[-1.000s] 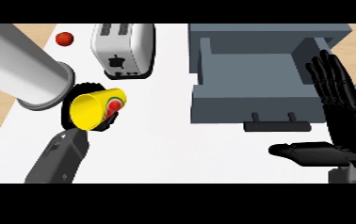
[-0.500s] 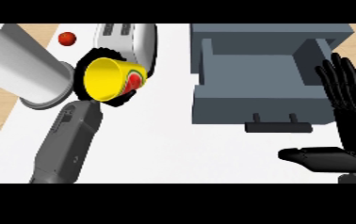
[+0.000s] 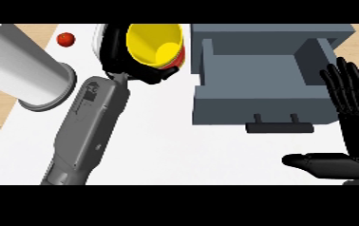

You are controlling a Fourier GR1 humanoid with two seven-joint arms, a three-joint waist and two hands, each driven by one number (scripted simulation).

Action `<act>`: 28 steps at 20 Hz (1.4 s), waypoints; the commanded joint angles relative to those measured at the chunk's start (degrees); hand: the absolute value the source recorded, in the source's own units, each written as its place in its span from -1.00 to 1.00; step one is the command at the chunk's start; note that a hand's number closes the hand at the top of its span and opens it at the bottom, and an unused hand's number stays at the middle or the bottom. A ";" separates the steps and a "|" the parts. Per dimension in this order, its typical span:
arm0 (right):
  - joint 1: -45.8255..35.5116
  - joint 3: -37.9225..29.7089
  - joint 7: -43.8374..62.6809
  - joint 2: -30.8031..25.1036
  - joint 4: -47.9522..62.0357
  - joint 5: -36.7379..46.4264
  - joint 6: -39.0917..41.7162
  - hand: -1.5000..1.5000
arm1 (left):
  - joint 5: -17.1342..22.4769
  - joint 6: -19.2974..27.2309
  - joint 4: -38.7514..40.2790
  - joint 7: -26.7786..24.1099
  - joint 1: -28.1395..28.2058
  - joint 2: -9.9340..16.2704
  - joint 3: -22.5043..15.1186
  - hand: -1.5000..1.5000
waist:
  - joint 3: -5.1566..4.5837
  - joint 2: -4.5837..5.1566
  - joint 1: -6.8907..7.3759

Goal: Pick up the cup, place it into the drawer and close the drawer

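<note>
Rising from the lower left, the left forearm (image 3: 88, 125) slants up toward the top of the view; its left hand (image 3: 129, 68) sits at the far end with black fingers curled round the cup (image 3: 153, 43), holding it tilted so the yellow mouth faces the camera; a red patch shows on the cup's lower right side, partly behind the fingers; the cup is in the air just left of the drawer (image 3: 263, 85), not inside it; whether it touches the drawer's left wall cannot be told. The hand and cup hide most of the toaster (image 3: 100, 40), of which only a pale strip shows at their left. The drawer stands pulled open, its grey inside bare, its handle (image 3: 279, 125) toward the viewer. The right hand (image 3: 344, 97) rests at the right edge, fingers straight and upright beside the drawer's right wall, the thumb (image 3: 316, 162) stretched out to the left lower down; the palm is cut off by the edge. A large grey cylinder (image 3: 32, 75) enters from the upper left, cut by the frame; a small red ball (image 3: 65, 39) lies near the top left.
</note>
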 commanded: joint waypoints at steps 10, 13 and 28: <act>-3.90 -2.74 -2.10 -1.73 5.56 -1.78 1.31 -1.00 | 4.18 12.35 15.07 5.96 -16.86 -2.46 -7.18 1.00 | -0.01 0.45 -1.18; -2.17 0.47 1.69 -0.07 -0.65 -0.16 -0.02 -1.00 | 6.32 14.98 21.05 8.69 -23.38 -2.46 -6.73 1.00 | -0.02 0.49 -1.94; -4.51 0.05 -0.36 -0.84 4.05 -0.62 1.48 -1.00 | 19.43 20.96 34.76 3.61 -27.75 -2.47 -23.72 1.00 | 0.02 0.99 -3.63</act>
